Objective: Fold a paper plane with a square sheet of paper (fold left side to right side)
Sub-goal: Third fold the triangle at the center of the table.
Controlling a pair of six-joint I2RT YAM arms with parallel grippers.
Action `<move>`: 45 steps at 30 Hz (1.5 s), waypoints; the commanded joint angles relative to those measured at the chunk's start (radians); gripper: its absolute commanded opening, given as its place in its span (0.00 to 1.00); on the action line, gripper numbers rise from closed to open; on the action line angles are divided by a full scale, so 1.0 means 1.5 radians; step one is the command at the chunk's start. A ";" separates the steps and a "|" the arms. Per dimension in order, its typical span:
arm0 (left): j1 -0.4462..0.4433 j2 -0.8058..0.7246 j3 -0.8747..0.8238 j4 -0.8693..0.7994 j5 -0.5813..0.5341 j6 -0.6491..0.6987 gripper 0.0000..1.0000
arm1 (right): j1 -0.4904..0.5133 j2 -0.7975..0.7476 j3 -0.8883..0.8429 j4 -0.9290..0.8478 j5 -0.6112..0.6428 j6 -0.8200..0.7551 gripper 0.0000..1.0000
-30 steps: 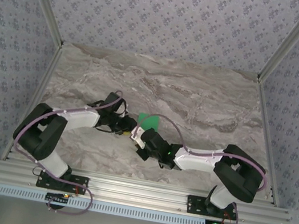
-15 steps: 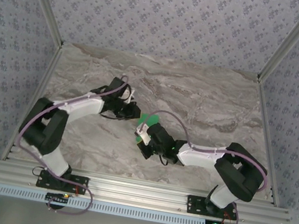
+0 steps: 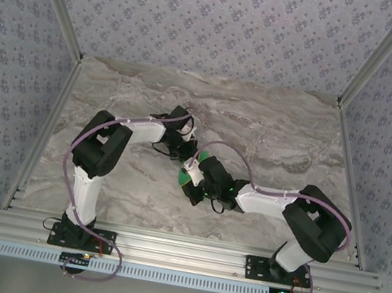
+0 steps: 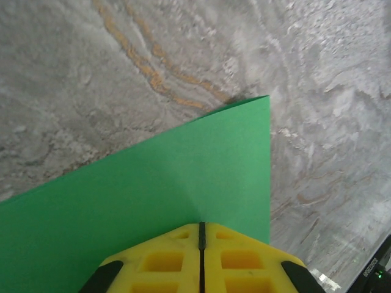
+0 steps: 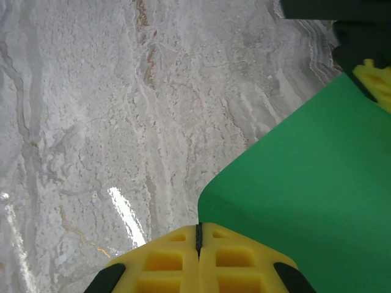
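**Green sheet pinched by both grippers at mid-worktop**

The square sheet of paper (image 4: 171, 183) is found near the middle of the marble worktop (image 3: 282, 131), where the two arms meet. It appears to be lifted off the surface.

In the left wrist view, the yellow jaws of the left gripper (image 4: 201, 227) are seen pressed together, with the green paper pinched at their tips. From there the sheet spreads away, plain and unmarked, to a sharp corner at the upper right. A faint shadow is cast on the marble along its far edge.

In the right wrist view, the jaws of the right gripper (image 5: 198, 227) are likewise closed on the sheet, at a rounded, curled edge. The paper runs up to the right, where a yellow finger (image 5: 374, 79) of the left gripper is seen at its far side.

From above, only slivers of green can be made out between the two wrists, which lie just beside each other.
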 commanded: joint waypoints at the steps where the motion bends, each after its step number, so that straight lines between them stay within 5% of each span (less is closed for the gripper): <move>1: -0.003 0.016 0.012 -0.021 -0.003 0.020 0.06 | -0.028 -0.007 0.007 -0.016 -0.076 0.035 0.00; 19: -0.008 0.036 -0.004 -0.029 -0.026 0.029 0.04 | -0.157 0.068 0.058 -0.090 -0.120 0.100 0.00; 45: -0.011 0.028 -0.012 -0.023 -0.026 0.027 0.03 | -0.177 0.092 0.067 -0.098 -0.118 0.098 0.00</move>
